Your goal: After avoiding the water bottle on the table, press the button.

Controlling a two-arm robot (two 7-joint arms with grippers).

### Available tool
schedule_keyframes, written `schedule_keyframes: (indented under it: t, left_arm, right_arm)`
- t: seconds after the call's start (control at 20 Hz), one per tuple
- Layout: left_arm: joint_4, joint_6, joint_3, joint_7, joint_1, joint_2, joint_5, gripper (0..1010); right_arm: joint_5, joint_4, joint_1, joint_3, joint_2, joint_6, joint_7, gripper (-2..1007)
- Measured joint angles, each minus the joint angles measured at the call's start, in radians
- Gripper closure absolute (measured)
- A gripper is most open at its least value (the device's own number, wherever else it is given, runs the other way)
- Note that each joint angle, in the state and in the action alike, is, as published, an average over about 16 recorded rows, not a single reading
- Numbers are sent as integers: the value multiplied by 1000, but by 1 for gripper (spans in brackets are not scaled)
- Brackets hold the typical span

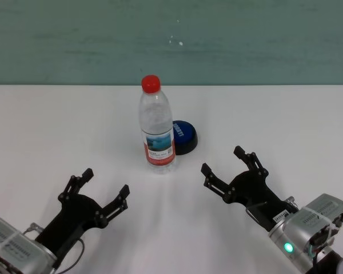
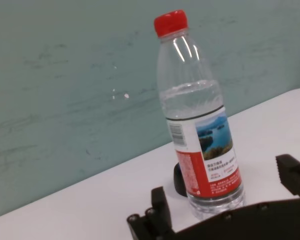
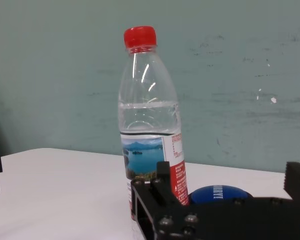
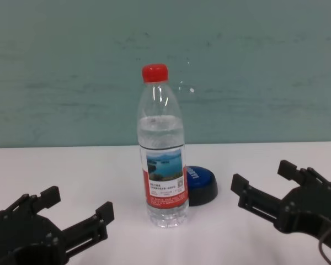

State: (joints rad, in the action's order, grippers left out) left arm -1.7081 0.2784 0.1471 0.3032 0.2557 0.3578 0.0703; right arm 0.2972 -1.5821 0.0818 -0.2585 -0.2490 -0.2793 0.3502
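Note:
The water bottle point(image 1: 156, 123) stands upright near the middle of the white table point(image 1: 57, 125), clear with a red cap and a lake label. It also shows in the left wrist view point(image 2: 200, 125), the right wrist view point(image 3: 149, 120) and the chest view point(image 4: 162, 154). The blue button point(image 1: 183, 136) sits just behind and right of the bottle, partly hidden by it; it also shows in the chest view point(image 4: 201, 184) and the right wrist view point(image 3: 217, 194). My left gripper point(image 1: 106, 191) is open and empty, near and left of the bottle. My right gripper point(image 1: 224, 162) is open and empty, near and right of the button.
A teal wall point(image 1: 171, 40) runs behind the table's far edge. Bare white tabletop lies to the left and right of the bottle and between the two grippers.

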Motion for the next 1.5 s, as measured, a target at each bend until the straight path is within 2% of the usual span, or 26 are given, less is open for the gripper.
schedule_keyframes:
  t: [1.5]
  left_arm:
    - [0, 0, 0, 0, 0, 0, 0, 10]
  right_arm:
    - [0, 0, 0, 0, 0, 0, 0, 1]
